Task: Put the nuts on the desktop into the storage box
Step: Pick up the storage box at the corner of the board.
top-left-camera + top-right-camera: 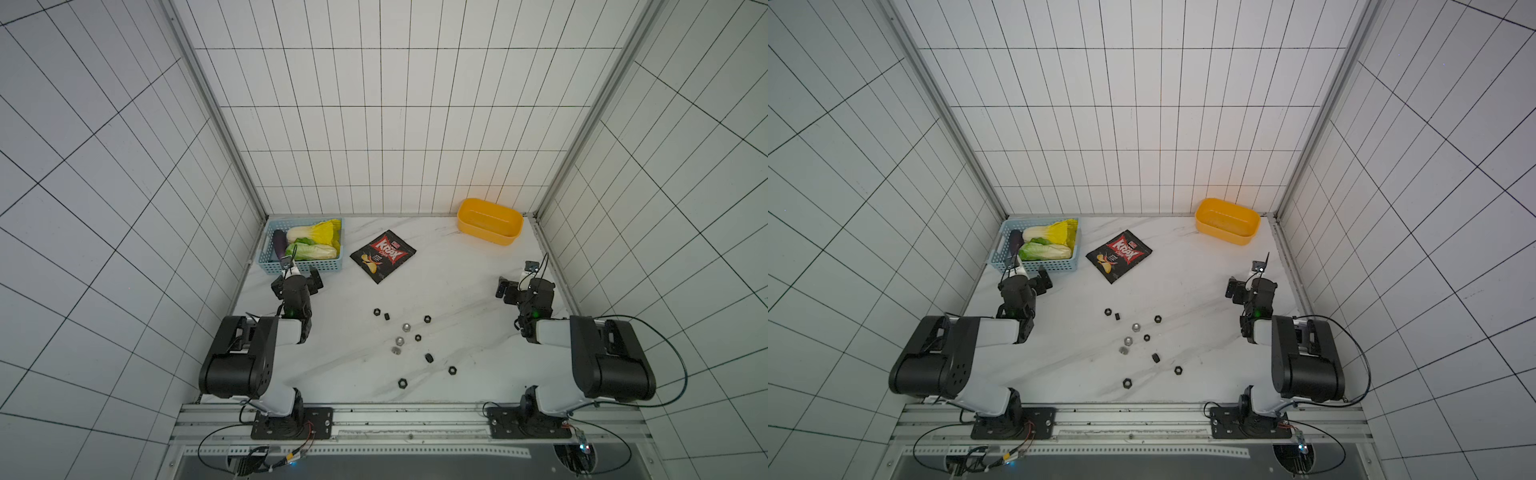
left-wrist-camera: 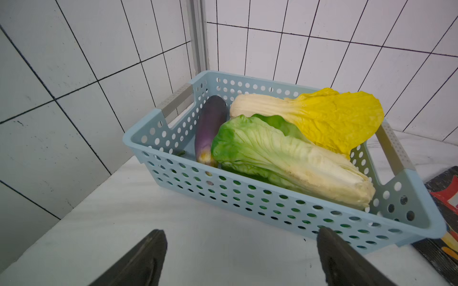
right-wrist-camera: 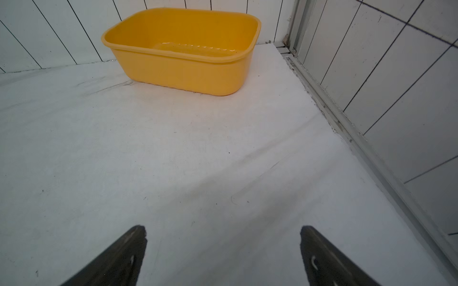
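We have the white desktop (image 1: 457,282) spread out, and the yellow storage box (image 1: 486,236) sits at its 1 o'clock corner, at 11 o'clock of our right gripper (image 3: 223,229). That gripper and our left gripper (image 2: 240,232) both show jaws spread wide. The nuts (image 1: 399,340) lie scattered mid-table, at 8 o'clock of the right gripper, 4 o'clock of the left, well apart from both.
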